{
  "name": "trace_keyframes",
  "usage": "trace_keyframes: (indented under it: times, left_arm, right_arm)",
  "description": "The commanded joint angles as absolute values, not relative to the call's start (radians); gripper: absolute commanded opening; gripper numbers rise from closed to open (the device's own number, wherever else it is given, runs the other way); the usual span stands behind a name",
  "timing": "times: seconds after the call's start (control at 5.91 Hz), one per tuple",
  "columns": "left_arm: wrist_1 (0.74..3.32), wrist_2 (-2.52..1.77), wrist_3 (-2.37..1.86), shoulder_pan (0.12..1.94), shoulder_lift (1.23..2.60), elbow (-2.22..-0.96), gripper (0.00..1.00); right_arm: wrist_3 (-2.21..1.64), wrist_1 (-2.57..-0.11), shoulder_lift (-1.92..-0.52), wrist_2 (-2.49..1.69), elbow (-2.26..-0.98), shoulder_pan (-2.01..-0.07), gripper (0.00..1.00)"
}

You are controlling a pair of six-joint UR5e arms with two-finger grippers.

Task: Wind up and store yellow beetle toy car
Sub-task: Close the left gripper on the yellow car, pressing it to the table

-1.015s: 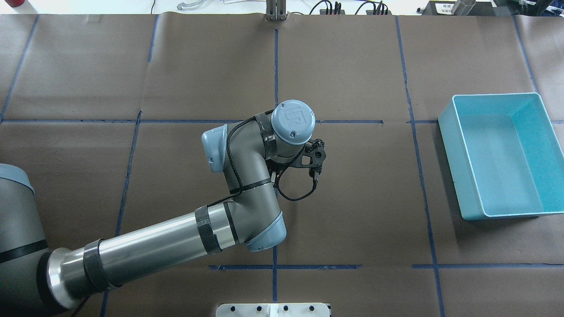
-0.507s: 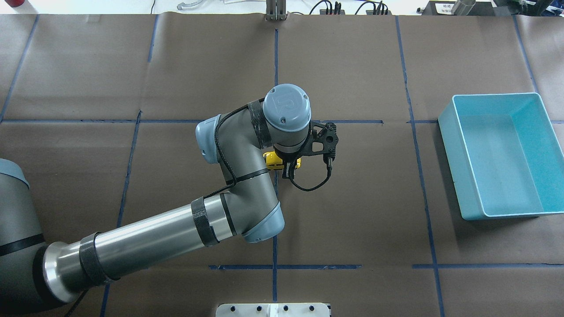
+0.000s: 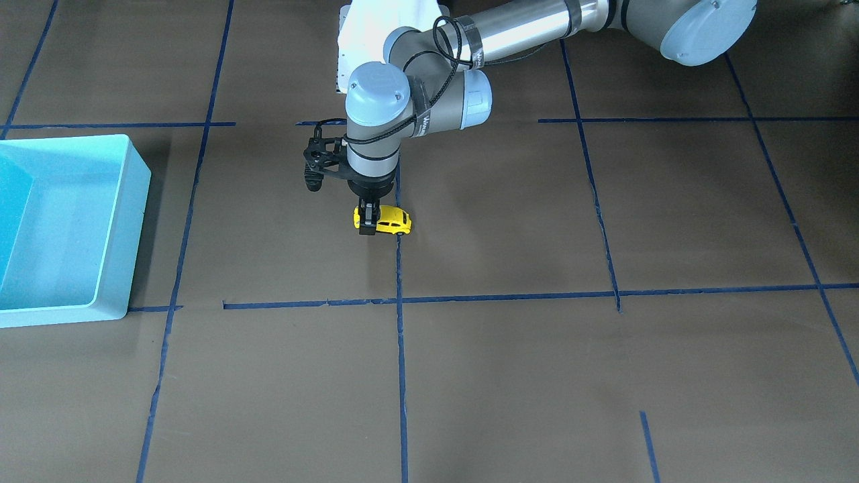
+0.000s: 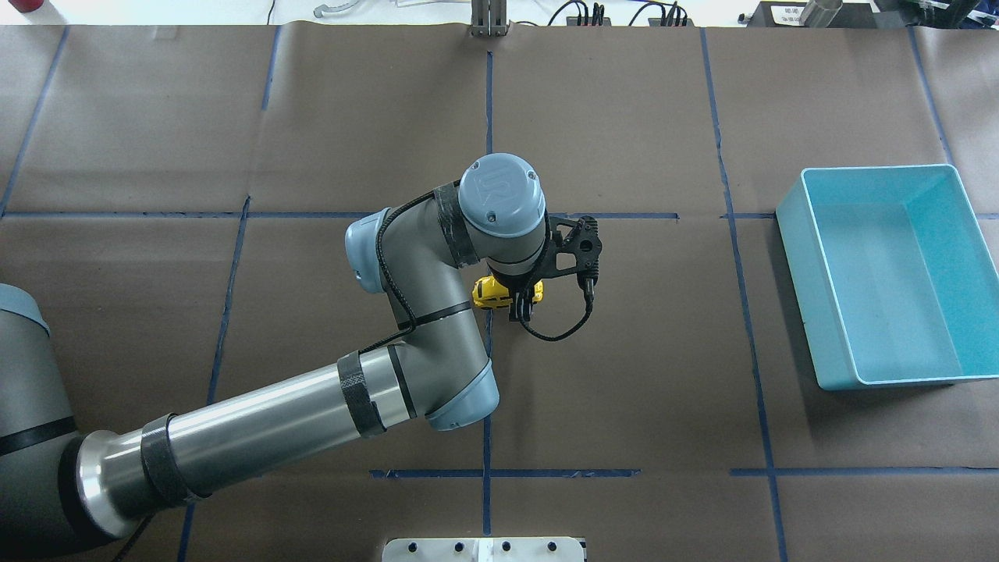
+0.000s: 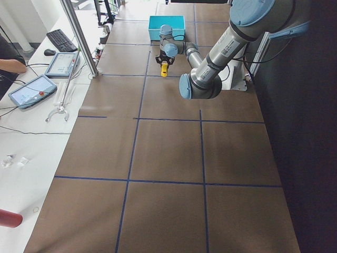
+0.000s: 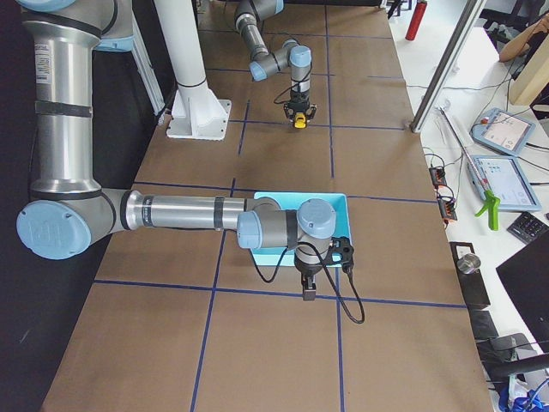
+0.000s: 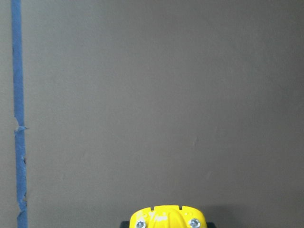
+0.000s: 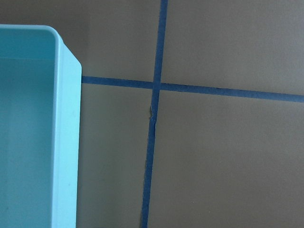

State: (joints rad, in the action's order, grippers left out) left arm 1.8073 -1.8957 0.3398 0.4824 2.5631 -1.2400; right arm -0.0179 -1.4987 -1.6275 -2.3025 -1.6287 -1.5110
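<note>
grip: left gripper [image 3: 366,223] is clamped on one end of the yellow beetle toy car [image 3: 389,220], just left of centre in the front view, low over the tabletop [image 3: 537,376]. looks like the wind-up step; next needs wheels pressed down and dragged straight back, then a carry to the blue bin [image 3: 137,241] at the left edge. right gripper [image 6: 306,290]: empty, can't tell whether open or closed.

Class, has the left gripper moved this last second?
Yes: the left gripper, holding the yellow car, moved sideways, toward the blue bin.
</note>
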Motion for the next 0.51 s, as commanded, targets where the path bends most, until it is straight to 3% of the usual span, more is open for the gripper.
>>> trace_keyframes:
  times: [0.0,0.34]
  left_arm:
    - [1.83,-1.925,0.339,0.483,2.56,-1.221,0.0]
    - [1.833,-1.925,0.341,0.485,2.554,-1.221,0.0]
  right_arm:
    - [-0.018,-1.499,-1.628,-2.303,-1.628,-1.511,1.0]
    - [-0.018,-1.499,-1.628,-2.303,-1.629,-1.511,1.0]
